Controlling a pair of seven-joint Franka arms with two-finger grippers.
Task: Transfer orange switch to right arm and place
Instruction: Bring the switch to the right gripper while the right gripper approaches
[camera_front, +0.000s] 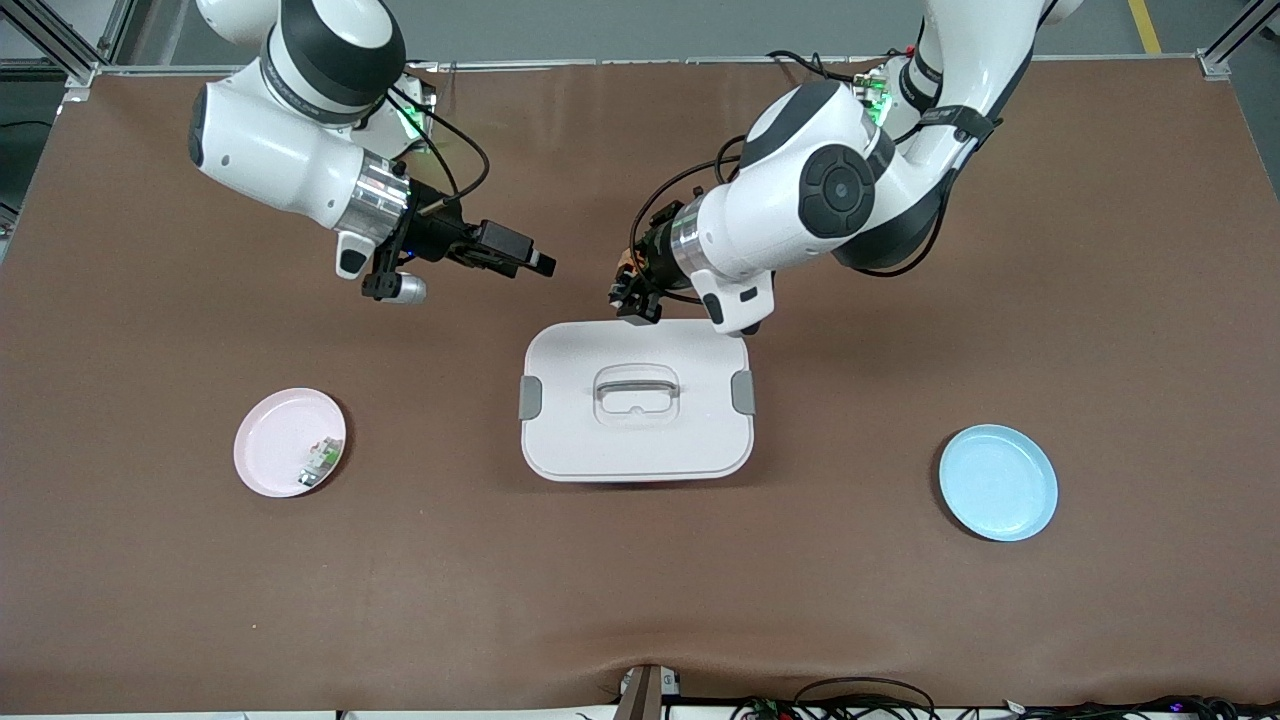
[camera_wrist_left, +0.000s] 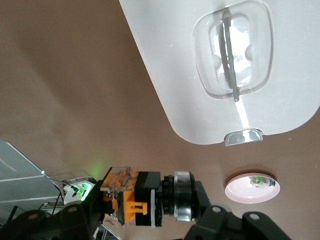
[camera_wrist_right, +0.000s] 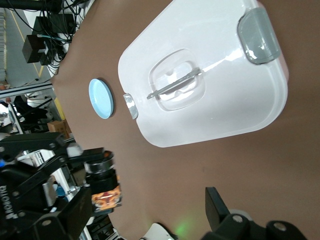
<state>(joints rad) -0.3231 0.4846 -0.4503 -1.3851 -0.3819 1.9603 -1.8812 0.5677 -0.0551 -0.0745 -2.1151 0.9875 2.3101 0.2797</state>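
Holding: we see the orange switch (camera_wrist_left: 134, 197) pinched in the left gripper (camera_front: 632, 298), its jaws pressed on it, above the white box (camera_front: 560, 440)'s rim.
Left arm: elbow bent, wrist tilted down.
Right gripper (camera_front: 535, 260): jaws spread, hanging over bare bench (camera_front: 900, 620), pointing at the switch.
Plates: pink plate (camera_front: 262, 452), blue plate (camera_front: 998, 482).

Bare brown table (camera_front: 900, 620) along the camera edge and at both ends. White lidded box (camera_front: 636, 415) occupies the centre, handle (camera_front: 637, 385) on top. Pink plate (camera_front: 290, 442) toward the right arm's end, blue plate (camera_front: 998, 482) toward the left arm's end, each well apart from the box. Open air gap between right gripper (camera_front: 540, 262) and left gripper (camera_front: 634, 300), above the box's base-side edge.
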